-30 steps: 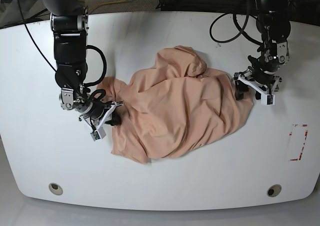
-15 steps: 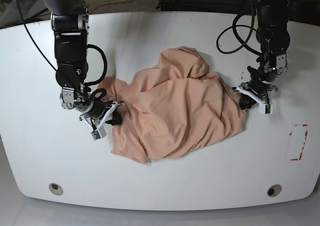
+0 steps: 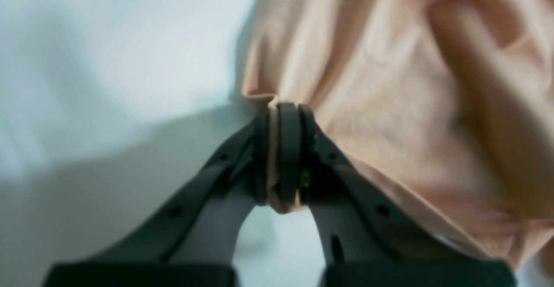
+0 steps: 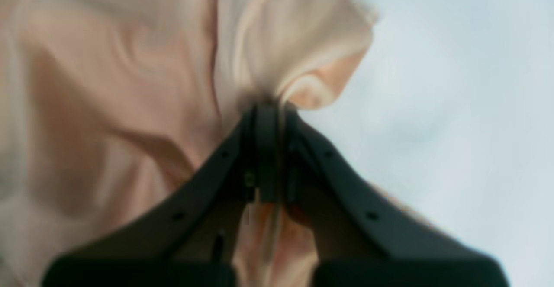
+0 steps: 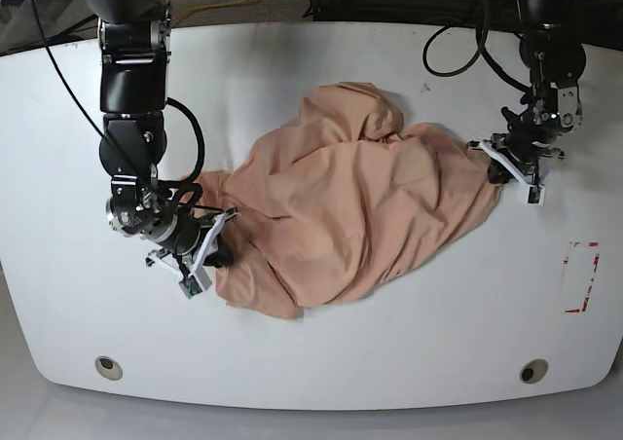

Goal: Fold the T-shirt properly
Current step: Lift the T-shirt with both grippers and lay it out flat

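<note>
The T-shirt lies crumpled in the middle of the white desk, bunched into loose folds with a raised hump at its far side. It is peach in colour throughout; no print shows on the visible surface.

Left gripper: positioned at the shirt's edge on the right of the base view. In the left wrist view its fingers are pressed together with a thin strip of peach fabric sandwiched between the dark pads. The left gripper therefore has the T-shirt clamped at a hem or edge. The cloth fans away from the grip toward the upper right of that view, with the pale desk showing on the other side.

Right gripper: positioned at the shirt's opposite edge, on the left of the base view, raised above the desk. In the right wrist view its fingers are drawn tight together, and the T-shirt gathers into a pinched knot at their tips. The right gripper is clamped on the cloth, and a further fold hangs between the finger bases.

Both wrist views are soft in focus; seam detail cannot be determined. A red-marked rectangle sits on the desk near its right edge, well apart from the shirt.
</note>
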`<state>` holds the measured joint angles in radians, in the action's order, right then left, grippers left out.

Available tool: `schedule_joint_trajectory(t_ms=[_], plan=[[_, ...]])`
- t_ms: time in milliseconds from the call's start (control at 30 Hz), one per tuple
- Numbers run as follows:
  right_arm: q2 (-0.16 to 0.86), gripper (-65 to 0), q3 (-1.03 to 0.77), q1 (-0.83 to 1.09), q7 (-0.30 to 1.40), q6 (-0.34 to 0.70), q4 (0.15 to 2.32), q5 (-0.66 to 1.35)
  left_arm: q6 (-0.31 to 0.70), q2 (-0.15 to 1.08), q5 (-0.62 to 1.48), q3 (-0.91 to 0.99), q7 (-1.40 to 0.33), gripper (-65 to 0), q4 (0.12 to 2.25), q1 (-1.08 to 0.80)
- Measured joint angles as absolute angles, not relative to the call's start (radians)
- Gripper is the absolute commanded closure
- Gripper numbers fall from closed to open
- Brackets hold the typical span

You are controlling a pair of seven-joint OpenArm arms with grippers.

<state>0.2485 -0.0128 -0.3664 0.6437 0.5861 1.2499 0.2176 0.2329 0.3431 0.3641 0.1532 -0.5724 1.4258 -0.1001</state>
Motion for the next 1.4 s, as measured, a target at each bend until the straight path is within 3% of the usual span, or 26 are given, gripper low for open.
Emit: schedule_joint_trajectory(t_ms=[500, 767, 1067, 1200, 1400], plan=[[0.283, 0.0, -0.005, -0.673, 0.755, 0.605, 1.279, 0.224, 0.242, 0.437, 0.368, 0.347, -0.862, 0.0, 1.723, 0.101], [0.301, 0.0, -0.005, -0.887, 0.827, 0.6, 1.279, 0.223, 0.244, 0.498, 0.377, 0.406, -1.028, 0.0, 1.839, 0.319], [0.328, 0.0, -0.007, -1.099, 0.888, 0.652, 1.231, 0.239, 0.243, 0.593, 0.379, 0.413, -1.082, 0.0, 1.868, 0.526], [0.349, 0.0, -0.009, -1.087, 0.934, 0.686, 1.274, 0.239, 0.236, 0.603, 0.365, 0.418, -1.081, 0.0, 1.873, 0.502], [0.352, 0.0, -0.086, -0.884, 0.951, 0.7, 1.38, 0.239, 0.245, 0.572, 0.391, 0.467, -1.08, 0.0, 1.876, 0.319]])
